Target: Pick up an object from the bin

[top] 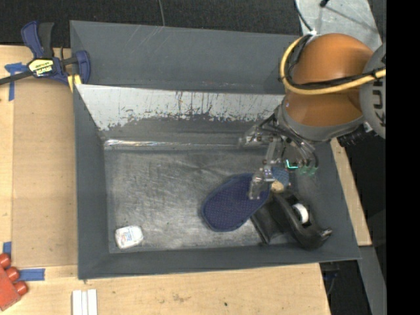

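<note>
End effector (266,181) hangs over the right end of a blue oval pad (226,210), beside a black tape dispenser (296,223); grip state cannot be told.

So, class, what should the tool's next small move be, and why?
Probably a short move straight down. The tool sits over the right end of the blue oval pad, with the black tape dispenser close beside it, so lowering onto the pad's end, without drifting right, looks the likeliest way to a grasp.
</note>
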Available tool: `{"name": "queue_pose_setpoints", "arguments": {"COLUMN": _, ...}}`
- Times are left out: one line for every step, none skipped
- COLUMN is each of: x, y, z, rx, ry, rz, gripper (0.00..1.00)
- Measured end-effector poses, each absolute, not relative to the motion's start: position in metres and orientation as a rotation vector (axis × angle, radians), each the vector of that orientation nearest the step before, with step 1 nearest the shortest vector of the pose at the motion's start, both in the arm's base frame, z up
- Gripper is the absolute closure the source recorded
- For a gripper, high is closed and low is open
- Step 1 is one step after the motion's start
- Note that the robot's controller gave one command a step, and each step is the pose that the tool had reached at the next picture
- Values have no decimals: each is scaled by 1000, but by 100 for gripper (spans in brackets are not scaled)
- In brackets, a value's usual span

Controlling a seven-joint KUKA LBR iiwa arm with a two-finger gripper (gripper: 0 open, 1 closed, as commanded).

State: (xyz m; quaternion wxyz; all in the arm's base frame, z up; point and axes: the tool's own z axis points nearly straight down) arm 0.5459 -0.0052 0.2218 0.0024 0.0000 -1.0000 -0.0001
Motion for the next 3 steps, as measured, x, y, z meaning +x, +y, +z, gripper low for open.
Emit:
{"name": "queue_pose_setpoints", "arguments": {"x": 602, "y": -50, "z": 86, "rx": 231, "ry": -3139, "rz": -3, "gripper": 0}}
{"name": "queue_pose_setpoints", "arguments": {"x": 601, "y": -51, "z": 85, "rx": 229, "ry": -3128, "rz": -2, "gripper": 100}}
{"name": "queue_pose_setpoints", "arguments": {"x": 594, "y": -78, "z": 269, "rx": 650, "ry": -3086, "rz": 7, "gripper": 100}}
